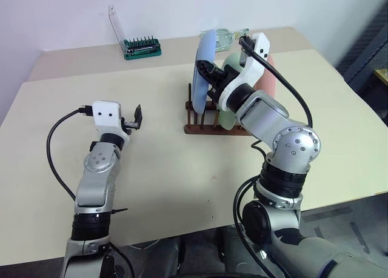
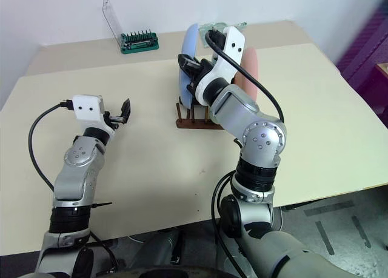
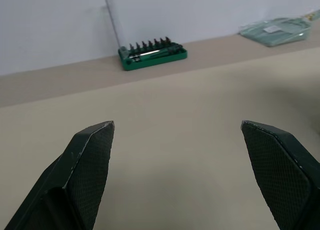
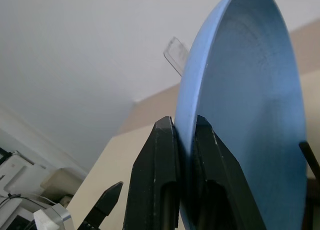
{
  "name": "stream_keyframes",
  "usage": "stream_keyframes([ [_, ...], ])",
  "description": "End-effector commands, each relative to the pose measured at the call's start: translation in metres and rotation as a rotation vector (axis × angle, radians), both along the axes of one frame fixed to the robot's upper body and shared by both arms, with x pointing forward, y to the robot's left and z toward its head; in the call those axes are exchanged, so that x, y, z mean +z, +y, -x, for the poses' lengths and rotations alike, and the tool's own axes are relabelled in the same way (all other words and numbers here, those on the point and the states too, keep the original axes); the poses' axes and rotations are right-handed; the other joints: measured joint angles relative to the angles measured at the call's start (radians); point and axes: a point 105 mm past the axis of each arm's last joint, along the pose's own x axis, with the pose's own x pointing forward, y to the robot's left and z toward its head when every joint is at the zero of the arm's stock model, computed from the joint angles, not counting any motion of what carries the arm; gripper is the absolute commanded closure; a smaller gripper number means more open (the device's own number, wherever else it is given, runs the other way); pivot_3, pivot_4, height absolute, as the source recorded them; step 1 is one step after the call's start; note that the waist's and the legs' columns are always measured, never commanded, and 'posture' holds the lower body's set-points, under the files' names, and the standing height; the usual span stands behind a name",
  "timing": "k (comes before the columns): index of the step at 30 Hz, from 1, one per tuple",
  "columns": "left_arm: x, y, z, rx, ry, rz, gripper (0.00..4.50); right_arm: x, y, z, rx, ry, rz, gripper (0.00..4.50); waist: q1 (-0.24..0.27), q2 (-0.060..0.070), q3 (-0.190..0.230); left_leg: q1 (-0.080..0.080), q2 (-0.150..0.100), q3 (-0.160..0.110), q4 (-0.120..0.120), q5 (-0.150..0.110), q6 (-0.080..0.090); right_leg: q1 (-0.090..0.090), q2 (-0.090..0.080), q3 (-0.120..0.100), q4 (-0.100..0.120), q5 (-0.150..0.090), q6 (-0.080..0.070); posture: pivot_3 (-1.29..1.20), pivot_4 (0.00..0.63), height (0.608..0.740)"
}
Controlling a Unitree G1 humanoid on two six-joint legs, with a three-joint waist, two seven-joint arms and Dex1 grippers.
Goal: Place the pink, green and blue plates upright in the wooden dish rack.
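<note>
Plates first: the pink plate (image 1: 268, 77) and the green plate (image 1: 229, 64) look already seated upright in the wooden dish rack (image 1: 213, 129), which sits on the desk (image 1: 170, 163) toward its far edge, right of the middle. The blue plate (image 1: 204, 60) is the third and last; it stands on edge at the left end of the rack, over the pegs, pinched at its rim by the right gripper (image 4: 185, 140), whose jaws are closed tight on it. Whether its lower edge is already down between the pegs cannot be told. By my reckoning two of three are done, and what is left is to settle the blue one and let go.

The left gripper (image 3: 177, 155) hangs over bare desk near the left side, well apart from the rack, jaws wide and holding nothing.

Count: three plates, one of each colour; one rack; two grippers; one green bit holder (image 1: 142, 47) at the far edge, with a clear packet (image 3: 275, 29) further along it.
</note>
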Motion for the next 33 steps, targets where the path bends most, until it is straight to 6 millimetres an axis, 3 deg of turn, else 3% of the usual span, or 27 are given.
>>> stream_keyframes([
  [1, 0.013, -0.008, 0.004, -0.029, -0.052, -0.015, 0.26, 0.021, 0.006, 0.003, 0.029, -0.068, 0.005, 3.76, -0.001, 0.000, 0.000, 0.000, 0.000, 0.000, 0.000, 0.000, 0.000, 0.000, 0.000, 0.000, 0.000, 0.000, 0.000, 0.00, 0.150, 0.738],
  [2, 0.013, -0.009, 0.004, -0.032, -0.052, -0.014, 0.26, 0.022, 0.006, 0.002, 0.032, -0.072, 0.005, 3.43, -0.001, 0.000, 0.000, 0.000, 0.000, 0.000, 0.000, 0.000, 0.000, 0.000, 0.000, 0.000, 0.000, 0.000, 0.000, 0.00, 0.150, 0.738],
  [6, 0.012, -0.011, 0.006, -0.040, -0.050, -0.008, 0.26, 0.039, 0.003, 0.004, -0.009, -0.239, 0.156, 1.40, -0.001, 0.000, 0.000, -0.001, 0.000, 0.000, 0.000, 0.000, 0.000, 0.000, 0.000, 0.000, 0.000, 0.000, 0.000, 0.00, 0.150, 0.738],
  [8, 0.012, -0.012, 0.007, -0.042, -0.047, -0.010, 0.26, 0.050, 0.002, 0.009, -0.015, -0.346, 0.218, 1.40, -0.001, 0.000, 0.000, -0.001, 0.000, 0.000, 0.000, 0.000, 0.000, 0.000, 0.000, 0.000, 0.000, 0.000, 0.000, 0.00, 0.150, 0.738],
  [12, 0.011, -0.017, 0.009, -0.062, -0.045, -0.030, 0.26, 0.074, -0.008, 0.039, -0.025, -0.727, 0.473, 1.40, 0.005, 0.000, 0.000, -0.002, 0.000, 0.001, 0.001, 0.000, 0.001, -0.001, -0.001, 0.000, 0.000, 0.000, 0.000, 0.00, 0.150, 0.738],
  [14, 0.007, -0.015, 0.009, -0.072, -0.024, -0.059, 0.26, 0.069, -0.037, 0.059, 0.028, -0.805, 0.511, 1.40, 0.009, -0.002, -0.001, -0.002, -0.001, 0.001, 0.001, -0.001, 0.001, -0.001, -0.001, -0.001, -0.002, 0.000, 0.000, 0.00, 0.150, 0.738],
  [18, 0.000, -0.006, 0.007, -0.074, 0.009, -0.097, 0.26, 0.041, -0.109, 0.074, 0.015, -0.699, 0.586, 1.40, 0.026, -0.004, -0.003, -0.002, -0.001, -0.002, 0.001, -0.002, 0.003, 0.003, -0.002, -0.005, -0.006, 0.000, 0.001, 0.00, 0.150, 0.738],
  [21, -0.005, 0.005, 0.004, -0.065, 0.034, -0.117, 0.26, 0.004, -0.175, 0.087, -0.073, -0.491, 0.660, 1.40, 0.034, -0.003, -0.003, 0.000, -0.001, 0.002, 0.002, -0.002, 0.004, 0.004, -0.002, -0.002, -0.006, 0.001, 0.002, 0.00, 0.150, 0.738],
  [22, -0.007, 0.007, 0.003, -0.063, 0.040, -0.123, 0.26, -0.004, -0.186, 0.091, -0.087, -0.454, 0.668, 1.40, 0.037, -0.003, -0.003, 0.002, 0.000, 0.001, 0.002, -0.002, 0.004, 0.006, -0.002, -0.003, -0.006, 0.001, 0.001, 0.00, 0.150, 0.738],
  [27, -0.024, 0.012, -0.001, -0.086, 0.098, -0.183, 0.26, -0.079, -0.211, 0.108, -0.036, -0.200, 0.806, 1.40, 0.029, -0.002, -0.003, 0.010, 0.001, 0.004, 0.000, -0.002, 0.004, 0.014, -0.001, 0.000, -0.006, 0.001, 0.002, 0.00, 0.150, 0.738],
  [33, -0.040, 0.003, 0.013, -0.178, 0.158, -0.188, 0.26, -0.100, -0.228, 0.091, -0.109, -0.194, 0.835, 1.40, 0.029, -0.001, -0.004, 0.021, 0.001, 0.007, 0.000, -0.007, 0.011, 0.023, -0.001, 0.002, -0.007, 0.000, 0.003, 0.00, 0.150, 0.738],
])
